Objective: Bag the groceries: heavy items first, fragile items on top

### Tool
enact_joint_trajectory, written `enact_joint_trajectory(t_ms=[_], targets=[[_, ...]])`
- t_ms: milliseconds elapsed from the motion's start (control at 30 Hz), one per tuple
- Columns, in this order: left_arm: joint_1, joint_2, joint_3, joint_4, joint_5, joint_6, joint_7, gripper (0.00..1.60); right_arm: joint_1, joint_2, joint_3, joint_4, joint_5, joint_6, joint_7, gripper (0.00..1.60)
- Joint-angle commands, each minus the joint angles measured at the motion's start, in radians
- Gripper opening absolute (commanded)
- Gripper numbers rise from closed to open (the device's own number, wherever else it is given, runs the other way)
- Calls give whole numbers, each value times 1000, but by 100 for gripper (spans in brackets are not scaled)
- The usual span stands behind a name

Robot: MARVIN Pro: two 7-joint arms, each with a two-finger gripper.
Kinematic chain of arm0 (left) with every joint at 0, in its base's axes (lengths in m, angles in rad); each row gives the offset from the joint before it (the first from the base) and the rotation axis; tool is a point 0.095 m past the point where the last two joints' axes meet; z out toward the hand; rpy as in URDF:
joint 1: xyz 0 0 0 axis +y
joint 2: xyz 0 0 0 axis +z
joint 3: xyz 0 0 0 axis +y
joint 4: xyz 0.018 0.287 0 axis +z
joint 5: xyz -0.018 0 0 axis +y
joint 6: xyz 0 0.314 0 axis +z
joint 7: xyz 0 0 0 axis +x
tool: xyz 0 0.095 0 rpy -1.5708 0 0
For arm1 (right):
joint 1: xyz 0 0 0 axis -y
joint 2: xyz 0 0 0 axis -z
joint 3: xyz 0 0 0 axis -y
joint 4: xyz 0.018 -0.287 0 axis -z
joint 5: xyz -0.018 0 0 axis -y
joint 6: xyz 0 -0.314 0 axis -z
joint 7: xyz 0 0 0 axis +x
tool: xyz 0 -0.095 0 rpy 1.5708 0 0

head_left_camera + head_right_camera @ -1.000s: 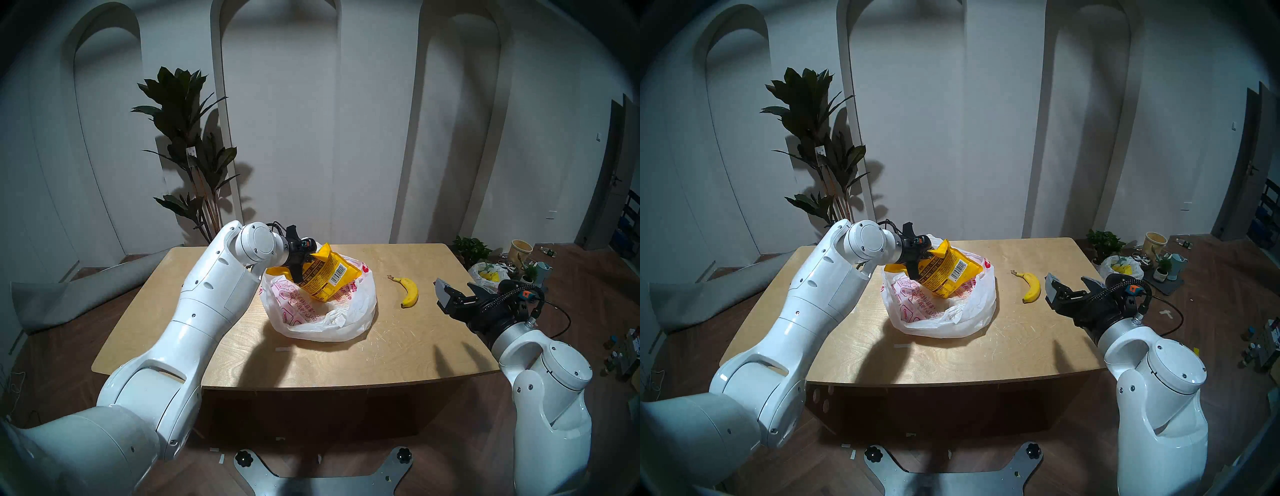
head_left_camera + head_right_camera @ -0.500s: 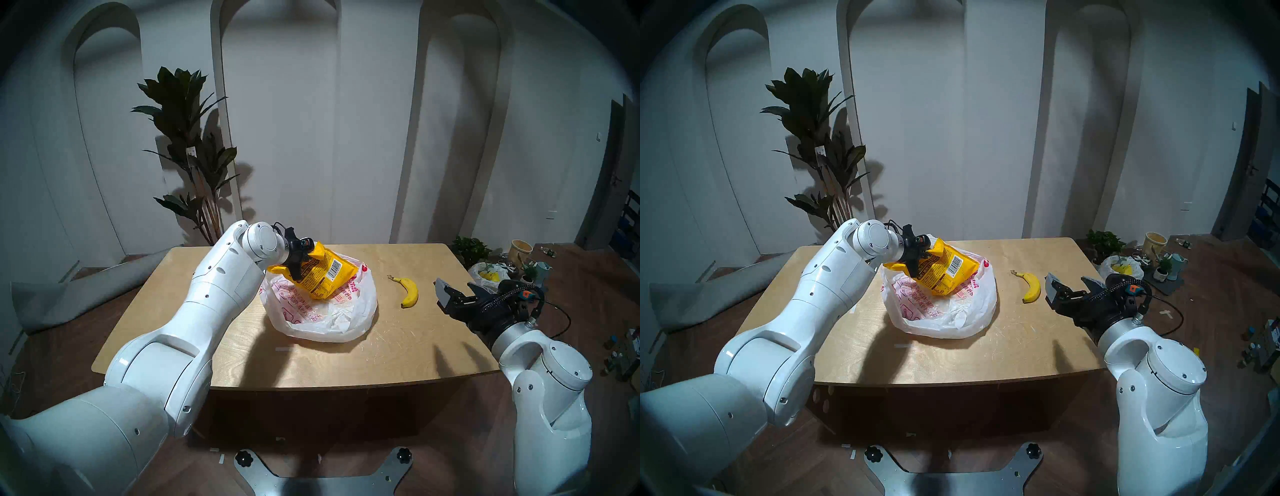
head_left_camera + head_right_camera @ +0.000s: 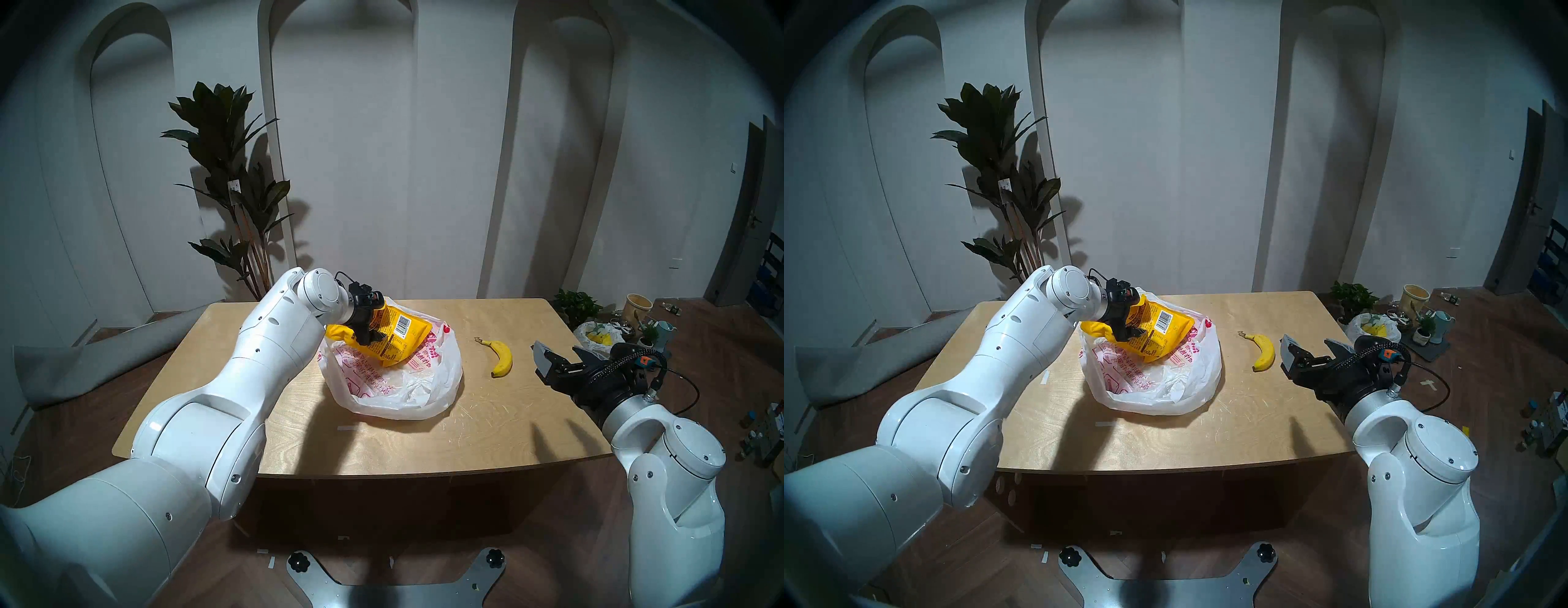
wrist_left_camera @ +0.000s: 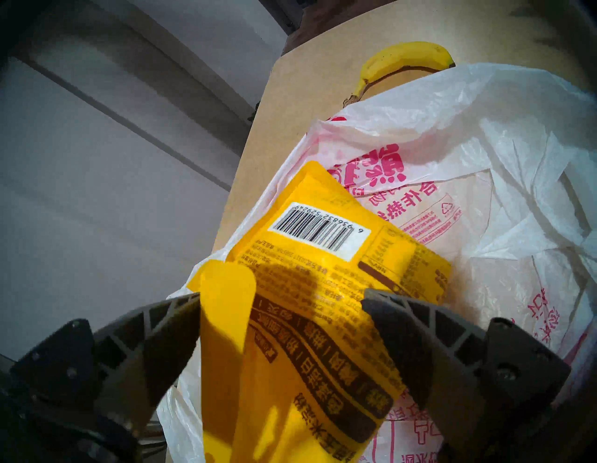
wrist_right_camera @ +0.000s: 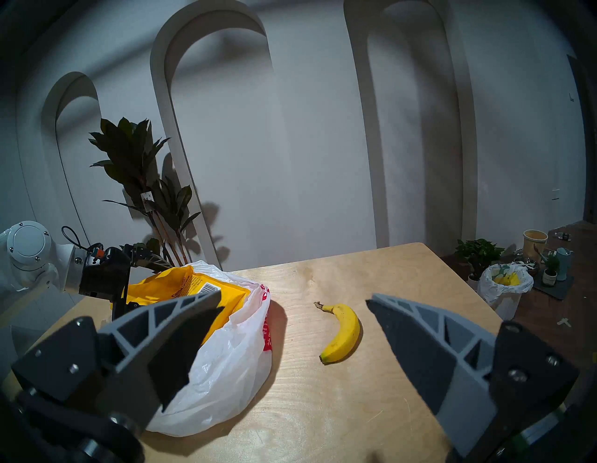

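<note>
**A:** What is closest to us?

**B:** The right end effector (image 3: 555, 361). It hangs over the right side of the bench (image 3: 382, 441). Its two fingers are spread wide apart and hold nothing.

**A:** And a little farther?

**B:** The banana (image 3: 500, 358). It lies flat on the bench, just past the right end effector. It is between that end effector and the bag (image 3: 424, 390), and it touches neither of them. Its brown stem points away from us.

**A:** Where is the bag?

**B:** In the middle of the bench. It is white and thin, with red-pink writing, and its mouth is open toward the top.

**A:** Where is the yellow pouch (image 3: 396, 339)?

**B:** At the far side of the bag's mouth. It tilts down, with its low end inside the bag. Its top end sticks out, and the barcode faces up.

**A:** Who has just let go of it?

**B:** The left end effector (image 3: 368, 329). In the left wrist view its fingers (image 4: 416, 342) sit on both sides of the pouch's top end. They are wide open and do not squeeze it.

**A:** And far behind?

**B:** A tall plant (image 3: 235, 187) by the wall.
</note>
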Motion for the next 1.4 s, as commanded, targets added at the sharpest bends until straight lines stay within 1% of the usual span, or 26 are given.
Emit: enact_joint_trajectory(t_ms=[0, 267, 433, 467, 533, 567, 667, 700, 733, 767, 933, 967, 1000, 1033, 1100, 1133, 1233, 1267, 1367], targets=[[-61, 21, -39, -78, -22, 20, -21, 160, 1, 0, -1, -20, 0, -2, 0, 160], [-87, 44, -86, -147, -37, 44, -18, 160, 2, 0, -1, -19, 0, -2, 1, 160], [-58, 68, -135, -241, -55, 83, -13, 160, 1, 0, -1, -20, 0, -2, 0, 160], [-57, 72, -148, -246, -59, 88, -2, 160, 1, 0, -1, -20, 0, -2, 0, 160], [-39, 85, -178, -288, -69, 105, 15, 160, 2, 0, -1, -20, 0, -2, 0, 160], [-43, 88, -194, -284, -77, 106, 20, 160, 2, 0, 0, -19, 0, -2, 1, 160], [-7, 111, -255, -338, -102, 128, 49, 160, 3, 0, 0, -18, 0, -3, 1, 160], [-7, 111, -255, -338, -102, 128, 49, 160, 3, 0, 0, -18, 0, -3, 1, 160], [7, 120, -273, -350, -109, 135, 53, 160, 3, 0, 0, -17, 0, -3, 1, 160], [36, 132, -298, -380, -118, 152, 58, 160, 3, 1, 0, -17, 0, -3, 1, 160], [128, 187, -404, -410, -140, 210, 100, 160, 5, 1, 0, -12, 1, -3, 2, 160], [107, 192, -380, -386, -143, 227, 103, 160, 5, 1, 0, -12, 1, -3, 2, 160], [162, 199, -433, -425, -148, 230, 106, 160, 5, 1, 0, -11, 1, -3, 2, 160], [151, 201, -440, -411, -151, 242, 108, 160, 5, 1, -1, -11, 1, -3, 2, 160], [191, 202, -462, -430, -162, 255, 111, 160, 6, 1, -1, -10, 1, -3, 2, 160], [194, 202, -469, -427, -164, 263, 110, 160, 6, 1, -1, -10, 1, -3, 2, 160], [248, 193, -509, -461, -180, 283, 113, 160, 6, 1, -1, -9, 1, -3, 2, 160], [249, 189, -518, -459, -184, 288, 113, 160, 6, 1, -1, -9, 1, -3, 2, 160], [308, 177, -559, -501, -199, 302, 114, 160, 7, 1, -1, -8, 1, -3, 2, 160]])
